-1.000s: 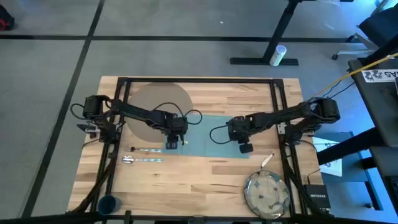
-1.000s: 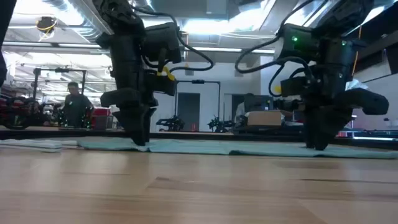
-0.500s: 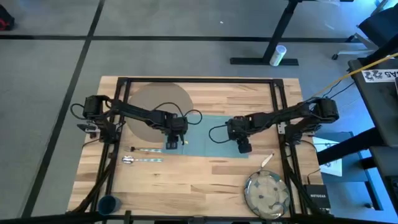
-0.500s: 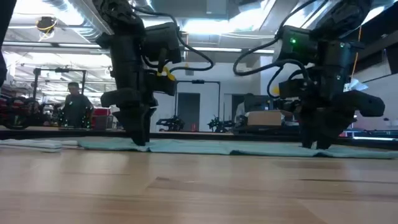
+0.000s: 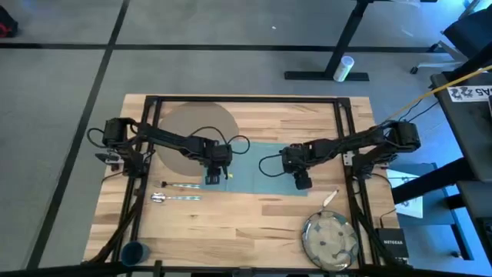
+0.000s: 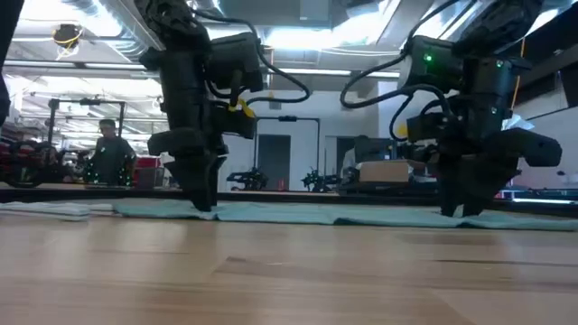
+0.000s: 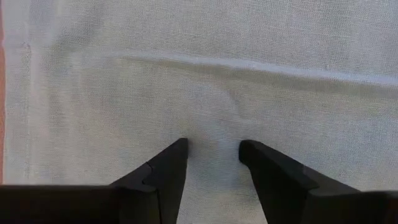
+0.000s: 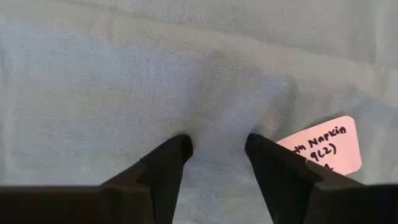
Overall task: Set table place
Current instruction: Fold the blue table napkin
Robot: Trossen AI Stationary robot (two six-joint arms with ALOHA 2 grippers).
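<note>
Left gripper (image 7: 213, 148) and right gripper (image 8: 218, 145), both slightly parted, tips down on flat, faintly creased teal napkin (image 5: 257, 165).

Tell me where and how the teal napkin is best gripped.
The napkin lies flat on the table, so come from above and pinch a fold near its front edge. The left gripper and right gripper sit open on the cloth toward opposite sides.
</note>
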